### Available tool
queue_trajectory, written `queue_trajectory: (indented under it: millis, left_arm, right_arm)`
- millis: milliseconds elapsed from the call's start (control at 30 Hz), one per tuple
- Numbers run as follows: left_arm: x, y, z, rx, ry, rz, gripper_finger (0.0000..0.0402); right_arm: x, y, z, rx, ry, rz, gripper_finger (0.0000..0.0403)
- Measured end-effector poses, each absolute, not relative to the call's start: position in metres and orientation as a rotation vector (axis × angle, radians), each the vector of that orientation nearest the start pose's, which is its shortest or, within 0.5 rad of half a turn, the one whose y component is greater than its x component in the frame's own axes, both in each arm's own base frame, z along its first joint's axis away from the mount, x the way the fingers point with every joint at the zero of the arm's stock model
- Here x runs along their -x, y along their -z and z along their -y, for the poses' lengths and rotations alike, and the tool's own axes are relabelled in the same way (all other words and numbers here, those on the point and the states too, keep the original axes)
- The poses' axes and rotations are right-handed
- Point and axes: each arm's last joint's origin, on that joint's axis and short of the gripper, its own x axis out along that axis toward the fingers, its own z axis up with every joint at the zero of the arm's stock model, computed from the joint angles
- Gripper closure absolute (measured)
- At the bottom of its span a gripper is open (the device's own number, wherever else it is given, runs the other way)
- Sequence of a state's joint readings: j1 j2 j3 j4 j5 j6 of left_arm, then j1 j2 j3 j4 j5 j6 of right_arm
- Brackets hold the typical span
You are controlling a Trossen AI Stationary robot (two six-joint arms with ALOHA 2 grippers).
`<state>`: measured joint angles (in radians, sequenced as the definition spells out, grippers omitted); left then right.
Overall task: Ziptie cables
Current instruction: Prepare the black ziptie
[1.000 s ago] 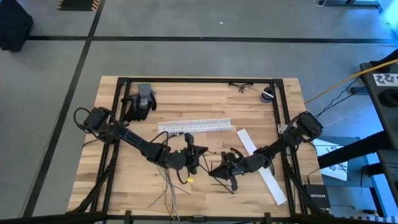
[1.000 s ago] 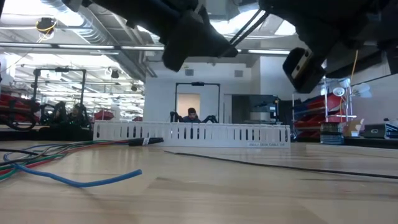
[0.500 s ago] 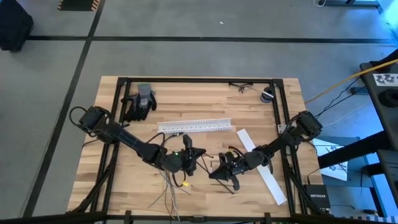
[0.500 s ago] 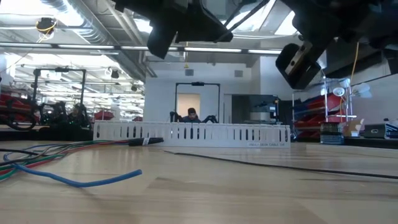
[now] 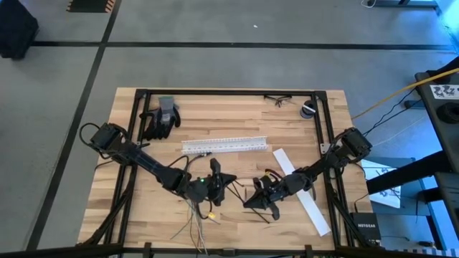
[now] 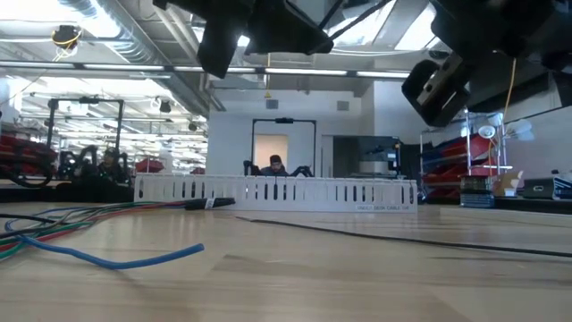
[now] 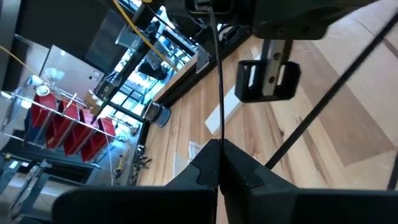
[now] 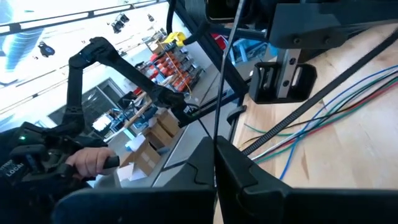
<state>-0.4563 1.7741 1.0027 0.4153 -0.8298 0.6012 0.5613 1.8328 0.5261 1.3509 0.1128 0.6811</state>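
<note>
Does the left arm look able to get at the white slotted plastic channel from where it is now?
Probably yes: the white slotted plastic channel lies just beyond the left gripper with bare wood between, but that gripper is shut on a thin black ziptie.

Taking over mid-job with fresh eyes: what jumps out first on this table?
The two arms meeting near the table's front middle: the left gripper and right gripper face each other, both shut, each pinching a thin black strand that I take to be one ziptie. Just below them the cables fan out loosely toward the front edge, and the white slotted channel lies behind, mid-table.
</note>
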Motion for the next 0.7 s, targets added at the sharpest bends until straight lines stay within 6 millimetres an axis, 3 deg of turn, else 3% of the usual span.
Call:
queue_trajectory:
  millis: [700]
  left_arm:
    - [-0.3439, -0.2039, 0.1448, -0.809, -0.271, -0.395, 0.0401]
  right_arm:
    - [-0.2693, -0.1417, -0.1523, -0.667, -0.430, -0.121, 0.0403]
